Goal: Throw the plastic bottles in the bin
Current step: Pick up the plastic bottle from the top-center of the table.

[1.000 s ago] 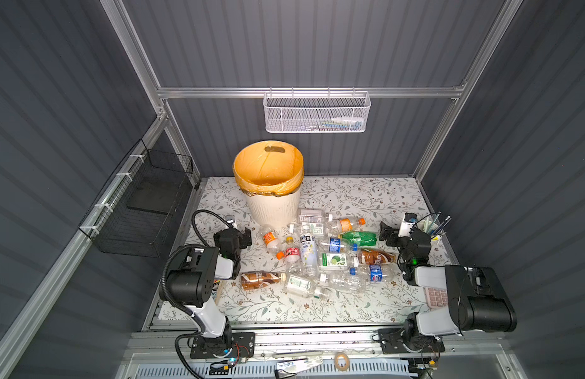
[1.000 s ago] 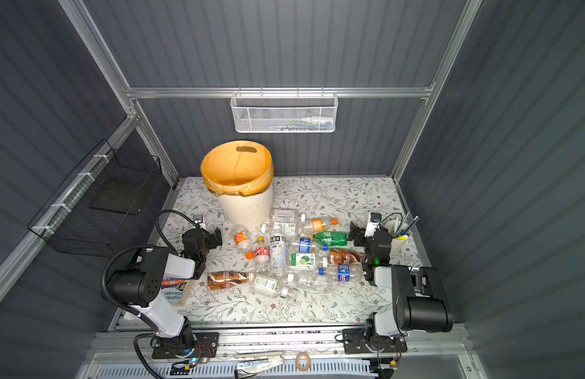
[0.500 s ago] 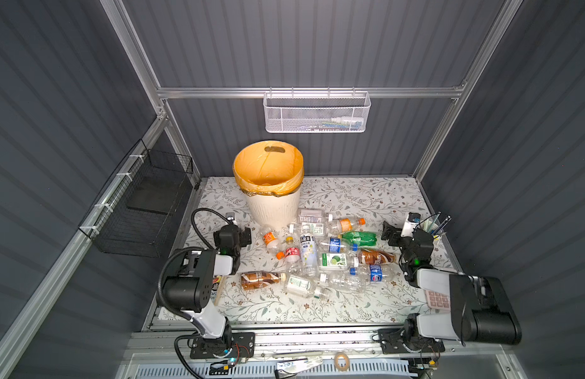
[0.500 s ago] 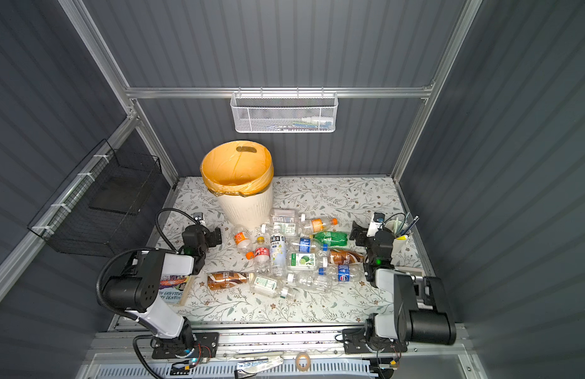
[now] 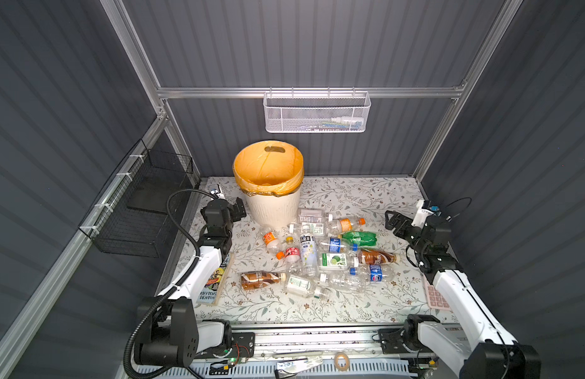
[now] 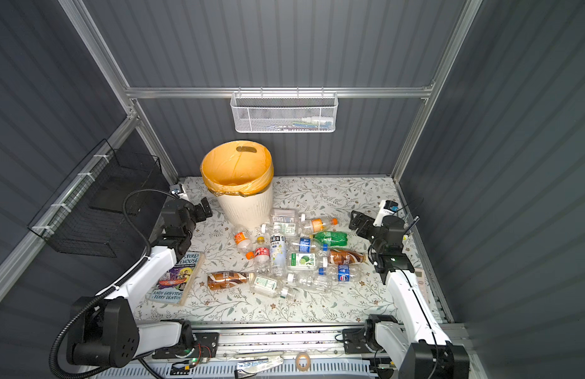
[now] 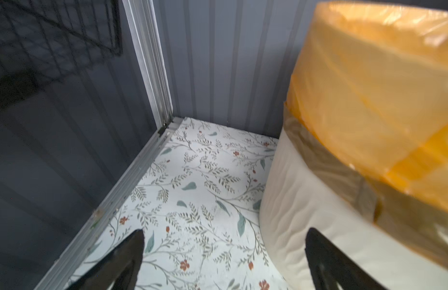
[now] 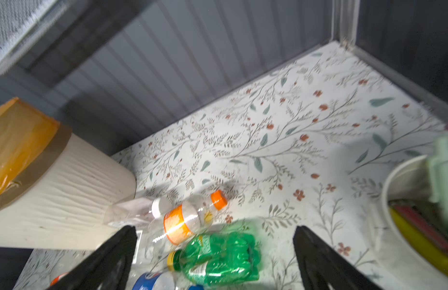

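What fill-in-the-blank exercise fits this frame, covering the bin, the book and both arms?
1. The bin is lined with an ___ bag.
2. In both top views, the book lies partly beneath the ___ arm.
3. The left fingers and right fingers are ___ and hold nothing.
4. The white mesh basket hangs on the ___ wall.

Missing words: orange; left; open; back.

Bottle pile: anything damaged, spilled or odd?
The green bottle looks crushed: its wall is dented and buckled, unlike its neighbours. It lies on its side at the pile's edge on the right arm's side. The other plastic bottles are jumbled in front of the bin, some overlapping. No spill visible on the table.
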Controlling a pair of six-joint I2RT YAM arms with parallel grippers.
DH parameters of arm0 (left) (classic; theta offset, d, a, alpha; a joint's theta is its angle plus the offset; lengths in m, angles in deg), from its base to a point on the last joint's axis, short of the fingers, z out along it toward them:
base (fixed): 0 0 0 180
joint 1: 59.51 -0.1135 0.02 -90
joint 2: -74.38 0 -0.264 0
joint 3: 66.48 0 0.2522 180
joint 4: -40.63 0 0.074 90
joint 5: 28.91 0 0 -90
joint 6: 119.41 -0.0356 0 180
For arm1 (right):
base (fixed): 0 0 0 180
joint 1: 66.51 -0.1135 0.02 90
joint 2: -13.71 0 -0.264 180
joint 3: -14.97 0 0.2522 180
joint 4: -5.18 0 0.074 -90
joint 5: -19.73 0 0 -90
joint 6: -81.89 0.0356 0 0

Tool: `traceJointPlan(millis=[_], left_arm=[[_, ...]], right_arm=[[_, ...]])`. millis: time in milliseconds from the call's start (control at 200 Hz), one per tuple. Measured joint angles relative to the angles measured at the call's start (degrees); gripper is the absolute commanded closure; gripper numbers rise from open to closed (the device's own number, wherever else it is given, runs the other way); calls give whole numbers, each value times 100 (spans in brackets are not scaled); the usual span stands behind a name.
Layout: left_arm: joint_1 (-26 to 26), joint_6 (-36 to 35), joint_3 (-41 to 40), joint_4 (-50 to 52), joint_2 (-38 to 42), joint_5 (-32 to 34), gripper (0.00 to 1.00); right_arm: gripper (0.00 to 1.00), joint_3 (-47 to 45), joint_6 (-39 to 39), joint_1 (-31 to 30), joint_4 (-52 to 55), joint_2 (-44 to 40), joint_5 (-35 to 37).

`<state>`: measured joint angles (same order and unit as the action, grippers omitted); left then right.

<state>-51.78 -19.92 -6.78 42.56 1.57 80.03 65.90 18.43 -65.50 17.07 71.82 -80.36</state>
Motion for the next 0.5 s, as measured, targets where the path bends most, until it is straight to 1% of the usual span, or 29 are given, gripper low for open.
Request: traceJointPlan(millis=[155,230,410,500], left_arm=[[225,87,-208,238,258,208,0],[275,131,-363,289,398,280,0],[273,173,-636,391,518,404,0],[273,175,-719,417,516,404,0]], right_arm=[[3,828,282,-752,833,896,79],[4,1043,461,-1005,1047,1213,142],[3,1270,885,-1344,1432,1733,284],[6,1521,1014,-1480,1543,2055,326]])
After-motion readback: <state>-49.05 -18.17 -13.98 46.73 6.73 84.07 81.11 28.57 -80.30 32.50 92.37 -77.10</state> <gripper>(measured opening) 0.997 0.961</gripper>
